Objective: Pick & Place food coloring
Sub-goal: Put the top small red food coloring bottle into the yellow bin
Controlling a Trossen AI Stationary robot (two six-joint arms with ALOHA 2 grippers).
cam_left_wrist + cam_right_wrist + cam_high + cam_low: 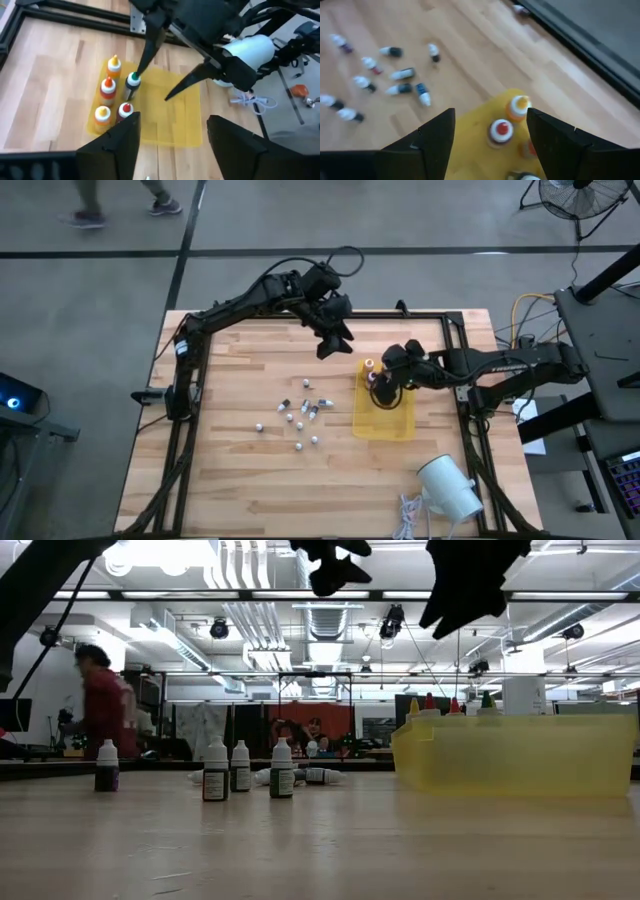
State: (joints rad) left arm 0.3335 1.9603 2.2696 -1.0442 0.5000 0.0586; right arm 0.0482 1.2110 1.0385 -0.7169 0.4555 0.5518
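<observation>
On the light wooden tabletop (250, 470) we list the following.

Item one: a shallow, translucent yellow plastic tray (392, 423), lying toward the right edge. In its far end stand five small food colouring bottles: one with a yellow top (114, 65), one with an orange top (108, 88), one with a green top (132, 82), one with a red top (124, 110), and one more with an orange-yellow top (102, 115), all upright and close together.

Item two: a scatter of tiny white-capped vials (300, 412) near the middle of the tabletop, left of the tray. We count some upright, some on their sides.

Item three: a large white cylinder (450, 485) near the front right corner, beside a coil of white cable (408, 515).

Item four: the right gripper (157, 75), above the far end of the tray, over the bottles. We see its fingers spread apart and holding nothing.

Item five: the left gripper (335, 338), raised near the far edge, left of the tray. We see its fingers parted and empty.

Beyond the table, a person in red (100, 705).
</observation>
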